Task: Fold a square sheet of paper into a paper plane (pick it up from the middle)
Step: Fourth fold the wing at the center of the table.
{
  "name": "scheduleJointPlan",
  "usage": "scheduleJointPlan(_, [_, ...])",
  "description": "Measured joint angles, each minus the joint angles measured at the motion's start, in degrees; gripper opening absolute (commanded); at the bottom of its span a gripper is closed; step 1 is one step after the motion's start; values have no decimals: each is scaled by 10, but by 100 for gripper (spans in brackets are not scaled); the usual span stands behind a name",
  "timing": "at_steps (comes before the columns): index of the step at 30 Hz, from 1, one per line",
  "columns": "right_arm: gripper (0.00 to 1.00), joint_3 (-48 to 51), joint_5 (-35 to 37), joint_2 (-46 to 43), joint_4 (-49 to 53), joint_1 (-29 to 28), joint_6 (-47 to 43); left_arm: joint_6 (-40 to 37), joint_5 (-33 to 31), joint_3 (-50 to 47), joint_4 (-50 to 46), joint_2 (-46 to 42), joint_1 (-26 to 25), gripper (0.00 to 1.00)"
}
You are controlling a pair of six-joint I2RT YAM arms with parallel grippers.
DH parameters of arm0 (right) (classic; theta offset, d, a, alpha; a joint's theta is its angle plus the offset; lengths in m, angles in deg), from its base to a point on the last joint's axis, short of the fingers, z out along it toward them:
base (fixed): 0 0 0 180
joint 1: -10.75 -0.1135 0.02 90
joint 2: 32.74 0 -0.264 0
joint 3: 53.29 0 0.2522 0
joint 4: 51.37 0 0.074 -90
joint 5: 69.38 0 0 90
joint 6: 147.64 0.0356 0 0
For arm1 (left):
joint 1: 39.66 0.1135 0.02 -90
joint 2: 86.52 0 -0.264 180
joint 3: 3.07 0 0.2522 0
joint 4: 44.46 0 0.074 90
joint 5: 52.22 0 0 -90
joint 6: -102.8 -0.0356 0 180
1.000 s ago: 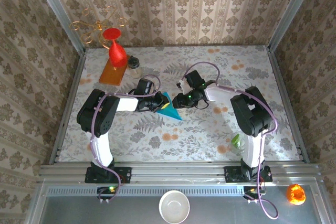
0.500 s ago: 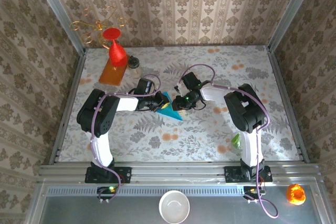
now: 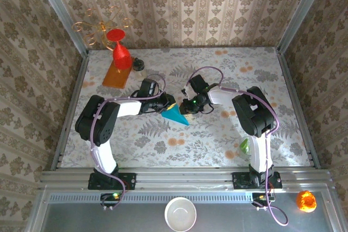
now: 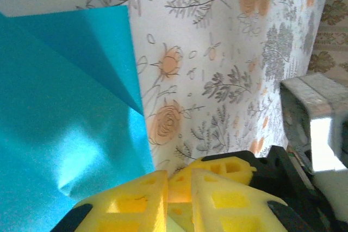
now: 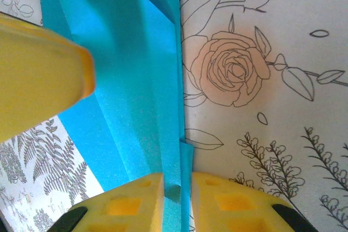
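Part-folded sheet of paper (image 3: 176, 115) lies mid-table (image 3: 217, 134) between the arms, right gripper (image 5: 178, 183) clamped on its folded edge, left gripper (image 4: 178, 182) nearly closed, its grip undeterminable; recommend pinning that edge steady while the crease is pressed flat and aligned.

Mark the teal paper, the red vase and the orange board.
teal paper (image 3: 175, 116): top view, middle of folded triangle.
red vase (image 3: 122, 55): top view, its body.
orange board (image 3: 112, 78): top view, bare near part.
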Motion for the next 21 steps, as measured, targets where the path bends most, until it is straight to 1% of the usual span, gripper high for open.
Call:
scheduleJointPlan(11, [20,1,0,0,-2,1,0,-1,0,-11,-4,-4,-1,20])
scheduleJointPlan(21, [20,3,0,0,-5,1,0,-5,0,2,-8,25,-5,19])
